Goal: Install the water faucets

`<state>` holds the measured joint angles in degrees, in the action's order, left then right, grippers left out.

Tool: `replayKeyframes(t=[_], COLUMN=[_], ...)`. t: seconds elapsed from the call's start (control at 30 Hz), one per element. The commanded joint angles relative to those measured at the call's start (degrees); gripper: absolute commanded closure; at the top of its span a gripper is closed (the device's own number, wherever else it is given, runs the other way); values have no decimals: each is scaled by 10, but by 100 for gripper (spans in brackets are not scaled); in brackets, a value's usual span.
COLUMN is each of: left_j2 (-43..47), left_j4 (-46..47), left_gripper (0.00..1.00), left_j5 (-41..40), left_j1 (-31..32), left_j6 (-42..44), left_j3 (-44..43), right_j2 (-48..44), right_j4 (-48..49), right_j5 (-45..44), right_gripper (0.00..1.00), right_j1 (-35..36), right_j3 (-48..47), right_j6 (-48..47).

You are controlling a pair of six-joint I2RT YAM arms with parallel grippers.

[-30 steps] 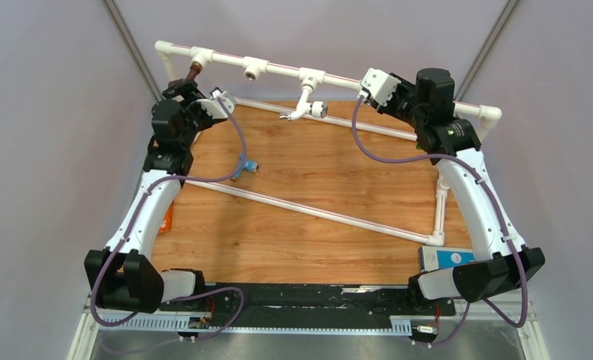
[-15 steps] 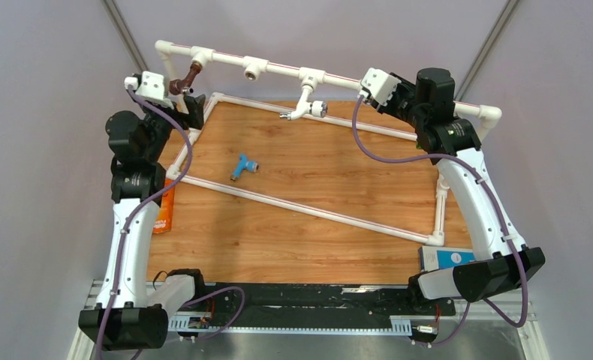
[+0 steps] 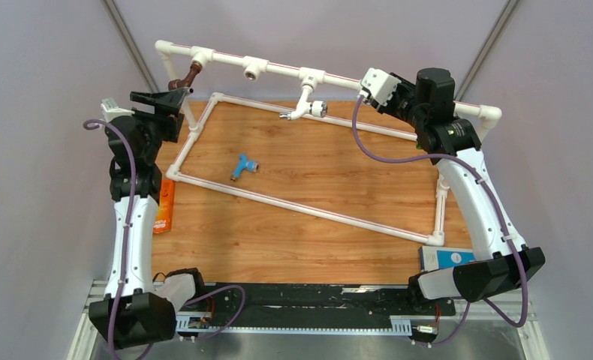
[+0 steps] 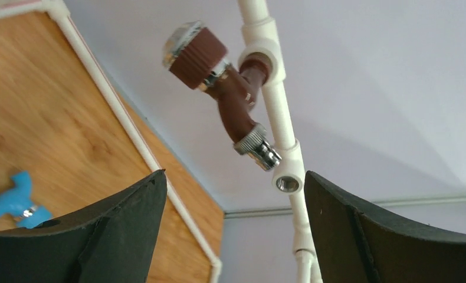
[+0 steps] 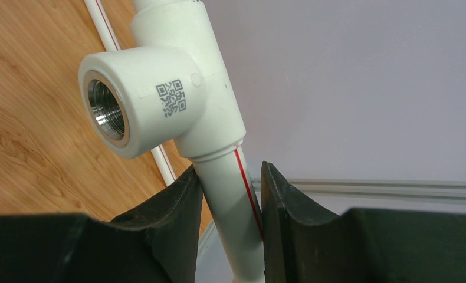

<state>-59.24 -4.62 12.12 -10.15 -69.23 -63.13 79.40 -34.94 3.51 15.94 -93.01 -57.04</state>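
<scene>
The dark brown faucet (image 3: 182,79) hangs screwed into the leftmost tee of the raised white pipe (image 3: 278,67); it also shows in the left wrist view (image 4: 230,100). My left gripper (image 3: 158,100) is open and empty, just left of it and apart (image 4: 233,177). The white faucet (image 3: 305,105) hangs from the third tee. The light blue faucet (image 3: 242,165) lies loose on the wooden table (image 4: 12,197). The second tee socket (image 4: 288,183) is empty. My right gripper (image 3: 363,84) is shut on the pipe (image 5: 230,200) just below an empty tee socket (image 5: 110,109). A bit of a green thing, likely a faucet, is in view beside my right arm, mostly hidden by it.
The white pipe frame (image 3: 301,206) lies across the wooden table (image 3: 316,165) and rises at the back. An orange object (image 3: 164,208) lies at the table's left edge. A blue and white box (image 3: 447,257) sits at the front right corner.
My left gripper has drawn back from the brown faucet to the left and turned; the faucet stays in its tee. The right arm has not moved.
</scene>
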Motion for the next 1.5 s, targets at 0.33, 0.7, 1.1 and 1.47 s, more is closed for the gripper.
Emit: replayKeyframes(t=[0.33, 0.7, 1.1, 1.47], left_j2=[-117, -178, -157, -120], left_j4=[163, 281, 85, -49], left_gripper=[16, 84, 100, 88], left_j5=[-33, -7, 76, -91], left_j1=[-6, -6, 43, 176], left_j6=[-261, -279, 587, 1334], left_j3=[-9, -1, -100, -42], right_j2=[9, 12, 10, 10], right_j4=[-25, -24, -22, -22], right_j5=[53, 51, 55, 53], right_gripper=[100, 100, 100, 100], right_j1=[17, 16, 16, 17], right_j3=[20, 19, 21, 18], right_j6=[92, 90, 92, 92])
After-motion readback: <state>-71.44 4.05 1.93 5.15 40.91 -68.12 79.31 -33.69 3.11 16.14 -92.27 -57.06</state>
